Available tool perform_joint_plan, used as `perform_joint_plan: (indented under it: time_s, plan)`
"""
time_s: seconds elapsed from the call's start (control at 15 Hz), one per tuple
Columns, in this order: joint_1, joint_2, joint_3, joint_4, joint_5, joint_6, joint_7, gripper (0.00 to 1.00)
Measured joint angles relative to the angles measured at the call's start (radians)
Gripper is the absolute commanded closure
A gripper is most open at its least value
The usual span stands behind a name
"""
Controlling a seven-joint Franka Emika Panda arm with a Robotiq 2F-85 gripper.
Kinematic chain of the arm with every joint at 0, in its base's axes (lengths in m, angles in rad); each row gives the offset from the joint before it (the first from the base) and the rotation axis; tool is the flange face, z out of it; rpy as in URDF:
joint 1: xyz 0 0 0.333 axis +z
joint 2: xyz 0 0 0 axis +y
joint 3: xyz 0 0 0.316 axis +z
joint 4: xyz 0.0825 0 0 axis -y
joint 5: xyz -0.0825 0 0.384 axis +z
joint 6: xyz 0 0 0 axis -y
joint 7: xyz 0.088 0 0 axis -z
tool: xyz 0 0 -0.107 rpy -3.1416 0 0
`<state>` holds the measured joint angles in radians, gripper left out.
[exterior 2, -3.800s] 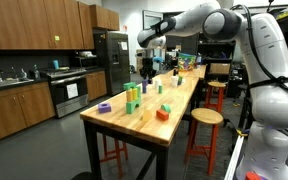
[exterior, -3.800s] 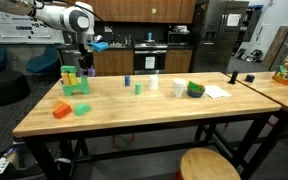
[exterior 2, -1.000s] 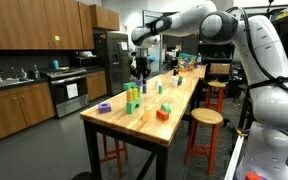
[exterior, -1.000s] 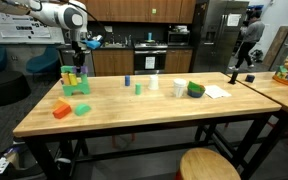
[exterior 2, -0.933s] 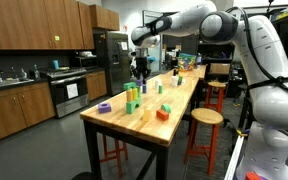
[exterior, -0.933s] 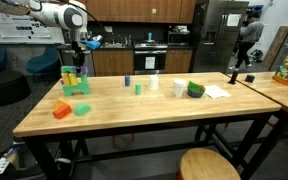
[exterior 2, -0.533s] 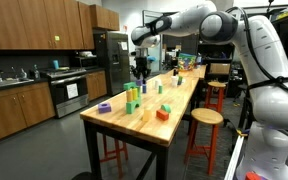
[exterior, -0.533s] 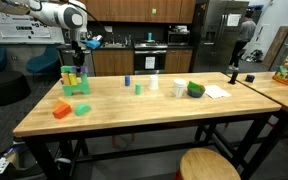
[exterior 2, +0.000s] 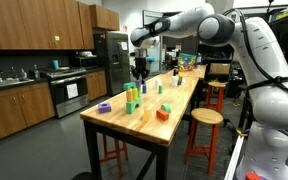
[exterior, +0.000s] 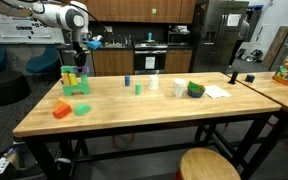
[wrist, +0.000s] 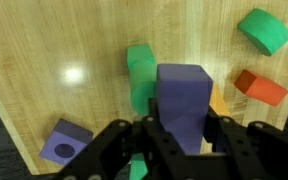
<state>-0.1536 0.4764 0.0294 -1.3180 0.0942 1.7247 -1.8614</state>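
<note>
My gripper [wrist: 182, 135] is shut on a purple block [wrist: 183, 100] and holds it above a cluster of green, yellow and orange blocks [exterior: 75, 79] near the table's end. In the wrist view a green block [wrist: 140, 72] and a bit of an orange-yellow block [wrist: 218, 102] lie under the held block. The gripper shows in both exterior views [exterior: 81, 58] [exterior 2: 139, 67], hovering just over the stack [exterior 2: 132, 96].
A purple block with a hole [wrist: 65, 141] [exterior 2: 104, 107] lies near the table corner. A red block [wrist: 260, 86] [exterior: 61, 110] and a green round block [wrist: 264, 30] [exterior: 82, 108] lie nearby. Small blocks, a cup [exterior: 153, 83], a green bowl [exterior: 195, 89] and paper [exterior: 216, 91] sit further along.
Over 3.8 s the gripper moved with the purple block toward the block stack; in the last second it has barely shifted. A person in the background walked away.
</note>
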Motion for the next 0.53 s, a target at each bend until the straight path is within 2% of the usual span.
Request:
perform_joint_plan:
  time_s: [0.53]
  plan:
    - [0.001,0.01,0.0,0.015,0.0,0.002,0.007,0.84]
